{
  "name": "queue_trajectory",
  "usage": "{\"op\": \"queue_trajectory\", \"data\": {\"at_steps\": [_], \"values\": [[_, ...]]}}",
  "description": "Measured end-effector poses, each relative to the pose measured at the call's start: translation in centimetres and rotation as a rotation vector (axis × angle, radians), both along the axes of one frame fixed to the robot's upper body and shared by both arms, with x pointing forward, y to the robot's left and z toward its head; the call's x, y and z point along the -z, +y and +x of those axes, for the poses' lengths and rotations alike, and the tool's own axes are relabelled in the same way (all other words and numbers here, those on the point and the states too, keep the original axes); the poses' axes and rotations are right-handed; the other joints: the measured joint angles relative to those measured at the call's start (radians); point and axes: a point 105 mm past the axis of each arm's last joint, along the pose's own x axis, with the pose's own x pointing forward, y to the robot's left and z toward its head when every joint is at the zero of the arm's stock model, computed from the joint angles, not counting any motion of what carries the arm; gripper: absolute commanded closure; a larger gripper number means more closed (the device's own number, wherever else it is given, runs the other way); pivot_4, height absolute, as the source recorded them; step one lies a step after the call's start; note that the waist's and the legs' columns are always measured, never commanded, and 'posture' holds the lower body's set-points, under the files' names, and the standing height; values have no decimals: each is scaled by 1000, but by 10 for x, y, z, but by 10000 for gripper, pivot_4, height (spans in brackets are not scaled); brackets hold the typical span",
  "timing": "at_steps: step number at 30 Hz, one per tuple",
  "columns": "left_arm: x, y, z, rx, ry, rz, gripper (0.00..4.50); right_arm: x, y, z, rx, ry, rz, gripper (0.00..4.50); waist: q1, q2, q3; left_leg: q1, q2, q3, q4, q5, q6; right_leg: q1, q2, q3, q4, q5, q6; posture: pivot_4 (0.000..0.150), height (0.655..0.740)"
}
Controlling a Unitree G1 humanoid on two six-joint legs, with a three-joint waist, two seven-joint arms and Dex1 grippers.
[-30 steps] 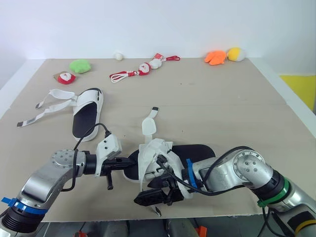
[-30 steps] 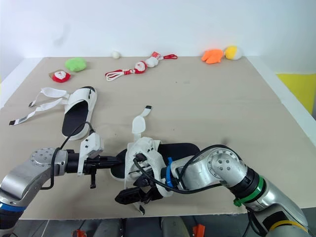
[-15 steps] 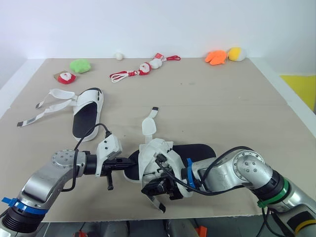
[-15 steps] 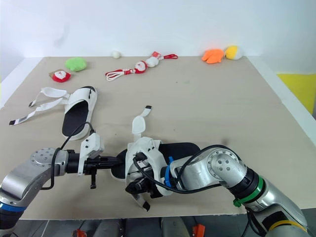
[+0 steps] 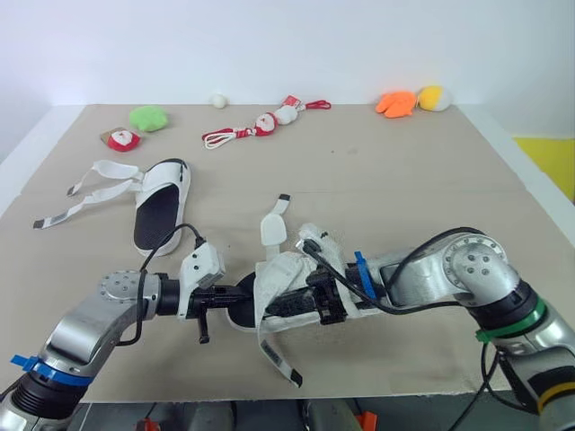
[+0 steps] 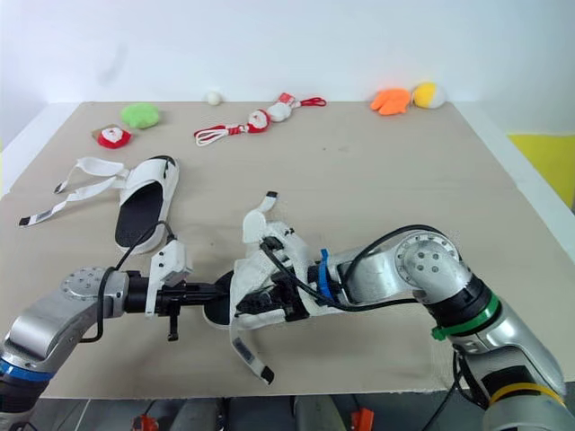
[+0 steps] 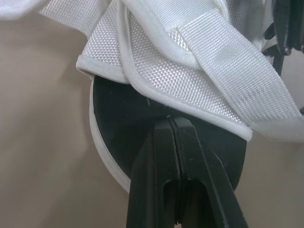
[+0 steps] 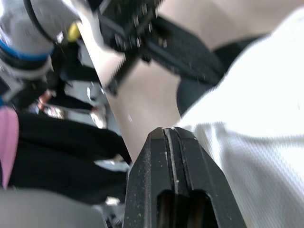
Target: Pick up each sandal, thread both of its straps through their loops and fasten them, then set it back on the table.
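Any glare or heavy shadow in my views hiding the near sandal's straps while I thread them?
Right wrist view: glare washes out the near sandal's white fabric beside the right gripper. Left wrist view: even light, with the strap weave plain above the left gripper. Eye views: soft light, only faint shadows on the table.
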Motion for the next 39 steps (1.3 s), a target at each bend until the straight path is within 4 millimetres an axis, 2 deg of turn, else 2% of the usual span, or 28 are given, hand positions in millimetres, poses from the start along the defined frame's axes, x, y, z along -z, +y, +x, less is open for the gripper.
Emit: {"op": "queue_trajectory", "data": {"at_steps": [2, 7, 8, 11, 17, 29, 33, 34, 35, 36, 37, 38, 39], "values": [[0, -1, 1, 1, -4, -1, 45000, 0, 1, -9, -32, -10, 2, 26472, -1, 0, 0, 0, 0, 0, 0, 0, 0, 0, 0, 0, 0, 0, 0, 1500, 7400], [0, -1, 1, -4, -1, 1, 45000, 25, -2, -27, -43, 71, -46, 991, -2, 0, 0, 0, 0, 0, 1, 0, 0, 0, 0, 0, 0, 0, 0, 1500, 7400], [0, -1, 1, -4, -1, 1, 45000, 25, -3, -27, -41, 70, -44, 388, -3, 0, 0, 0, 0, 0, 1, 0, 1, 0, 0, 0, 0, 1, 1, 1500, 7400], [1, -1, 0, -8, 3, 0, 45000, 25, -1, -28, -33, 65, -34, 388, -3, 0, 0, 1, 1, 0, 1, 0, 1, 0, 0, -1, 0, 1, 1, 1500, 7400], [0, -1, -1, -10, 8, 1, 45000, 40, 2, -27, 40, 85, -66, 388, -3, 0, 0, 0, 1, -1, 1, 0, 1, 0, 0, 0, 0, 0, 0, 1500, 7400], [1, -1, -4, -24, 19, -3, 45000, 44, 12, -30, 74, 40, -97, 388, -4, 0, 0, 0, 1, -1, 1, 0, 1, 0, 1, -1, 0, 0, 0, 1500, 7400], [0, -1, -4, -27, 21, -5, 45000, 47, 10, -28, 93, 28, -126, 13050, -4, 0, 0, 0, 1, -1, 1, 0, 1, 0, 1, -1, 0, 0, 0, 1500, 7400], [0, -1, -4, -27, 21, -5, 45000, 47, 10, -28, 93, 28, -128, 15098, -4, 0, 0, 0, 1, -1, 1, 0, 1, 0, 1, -1, 0, 0, 0, 1500, 7400], [0, -1, -4, -26, 22, -5, 45000, 49, 10, -28, 94, 29, -135, 15098, -4, 0, 0, 0, 1, -1, 1, 0, 1, 0, 1, -1, 0, 0, 0, 1500, 7400], [0, -1, -4, -26, 22, -5, 45000, 49, 10, -28, 95, 30, -138, 22136, -4, 0, 0, 0, 1, -1, 1, 0, 1, 0, 1, -1, 0, 0, 0, 1500, 7400], [0, -1, -4, -26, 22, -5, 45000, 49, 10, -27, 98, 29, -140, 23764, -4, 0, 0, 0, 1, -1, 1, 0, 1, 0, 1, -1, 0, 0, 0, 1500, 7400], [0, -1, -4, -26, 23, -4, 45000, 50, 10, -27, 100, 23, -148, 29454, -4, 0, 0, 0, 1, -1, 1, 0, 1, 0, 1, -1, 0, 0, 0, 1500, 7400], [0, -1, -4, -25, 23, -4, 45000, 50, 10, -27, 99, 22, -150, 31864, -4, 0, 0, 0, 1, -1, 1, 0, 1, 0, 1, -1, 0, 0, 0, 1500, 7400]]}}
